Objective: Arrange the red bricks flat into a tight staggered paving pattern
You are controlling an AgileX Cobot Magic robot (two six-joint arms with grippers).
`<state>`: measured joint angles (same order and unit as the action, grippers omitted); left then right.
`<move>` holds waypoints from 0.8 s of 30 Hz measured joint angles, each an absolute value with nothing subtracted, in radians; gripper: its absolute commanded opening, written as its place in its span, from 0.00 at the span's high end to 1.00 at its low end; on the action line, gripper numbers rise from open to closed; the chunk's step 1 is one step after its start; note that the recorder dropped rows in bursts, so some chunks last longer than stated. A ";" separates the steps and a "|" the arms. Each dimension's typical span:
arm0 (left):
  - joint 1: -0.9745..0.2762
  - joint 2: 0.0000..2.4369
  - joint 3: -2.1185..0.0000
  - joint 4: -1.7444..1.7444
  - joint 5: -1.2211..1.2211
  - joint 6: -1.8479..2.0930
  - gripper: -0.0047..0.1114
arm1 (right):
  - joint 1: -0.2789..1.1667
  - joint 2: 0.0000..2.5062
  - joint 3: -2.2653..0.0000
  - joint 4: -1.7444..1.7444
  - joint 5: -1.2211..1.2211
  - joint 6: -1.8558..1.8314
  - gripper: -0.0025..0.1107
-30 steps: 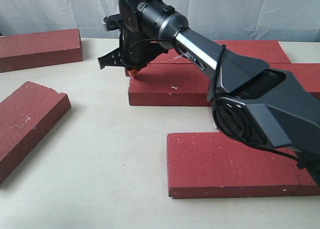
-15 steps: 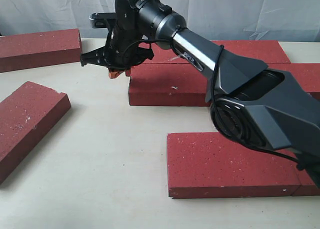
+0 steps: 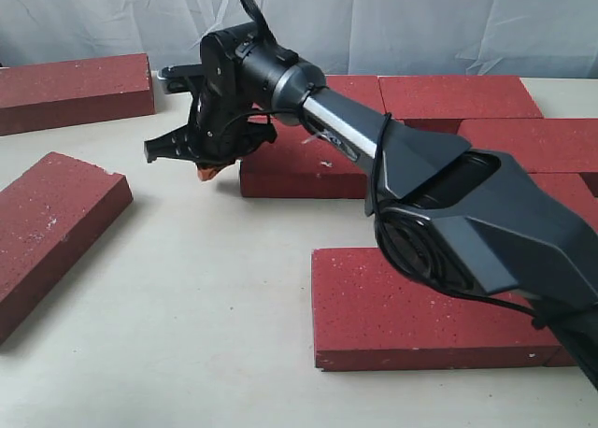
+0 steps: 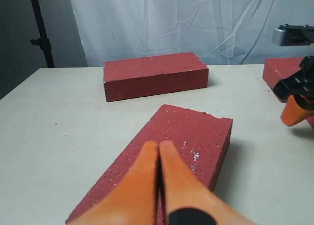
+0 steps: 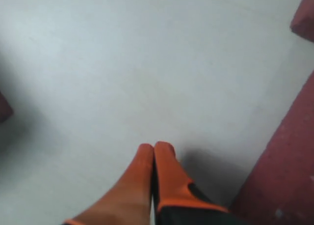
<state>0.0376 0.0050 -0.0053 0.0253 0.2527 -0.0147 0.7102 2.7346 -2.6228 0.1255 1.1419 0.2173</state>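
Pale tabletop [image 3: 215, 288], white curtain [image 3: 420, 26] behind, red bricks [image 3: 430, 306] about; left hand [image 4: 158, 146] and right hand [image 5: 154, 148] pressed together

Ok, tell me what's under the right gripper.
Bare table; a red brick lies beside the shut right gripper. The spot directly beneath it is hidden.

A wrinkled white curtain [image 3: 420, 26] hangs behind the pale beige table [image 3: 187, 288].

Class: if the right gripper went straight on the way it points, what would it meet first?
Probably the bare table beside the nearest brick; the right gripper aims down at it, though depth is unclear.
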 measured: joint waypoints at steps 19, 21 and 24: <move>0.038 0.005 -0.005 0.025 0.253 -0.015 0.96 | 0.697 2.736 -2.623 -0.024 1.213 0.251 0.98; 0.038 0.005 -0.005 0.025 0.253 -0.015 0.96 | 0.681 2.736 -2.623 -0.022 1.213 0.265 0.98; 0.038 0.005 -0.005 0.025 0.253 -0.015 0.96 | 0.650 2.732 -2.623 0.000 1.215 0.279 0.98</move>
<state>0.0376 0.0050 -0.0053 0.0253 0.2527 -0.0147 0.6502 2.7323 -2.6228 0.0000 1.2155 0.2786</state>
